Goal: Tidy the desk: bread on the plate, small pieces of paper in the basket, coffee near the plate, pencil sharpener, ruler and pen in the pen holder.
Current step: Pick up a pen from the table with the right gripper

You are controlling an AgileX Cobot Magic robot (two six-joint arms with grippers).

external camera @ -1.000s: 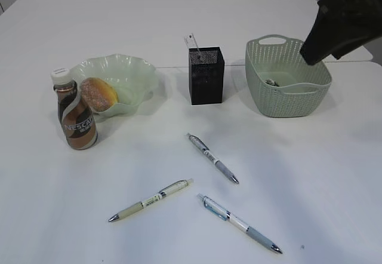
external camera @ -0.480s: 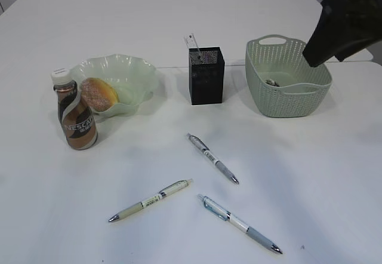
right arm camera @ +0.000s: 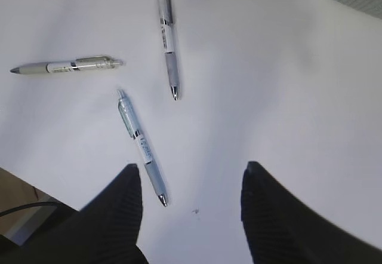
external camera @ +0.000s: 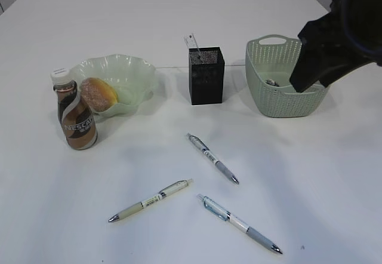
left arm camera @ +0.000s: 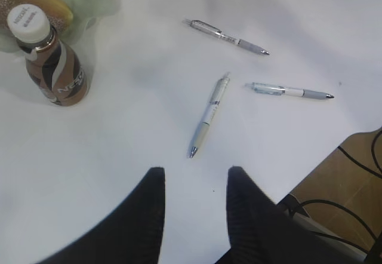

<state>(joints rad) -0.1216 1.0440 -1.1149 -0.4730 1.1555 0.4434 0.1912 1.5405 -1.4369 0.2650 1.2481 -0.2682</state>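
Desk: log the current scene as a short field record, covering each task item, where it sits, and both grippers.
bread: in the plate
coffee: upright, beside the plate
pen holder: upright, ruler sticking out
basket: small items inside, unclear
pens: three loose on the desk, at
left gripper: open, empty
right gripper: open, empty

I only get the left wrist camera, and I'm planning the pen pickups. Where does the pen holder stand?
Observer: The pen holder stands at the back of the desk, between the plate and the basket.
Operator: Anything in it?
Observer: A clear ruler sticks out of its top.
Operator: Is the right gripper busy?
Observer: No, the right gripper is open and empty, above the desk near one pen.
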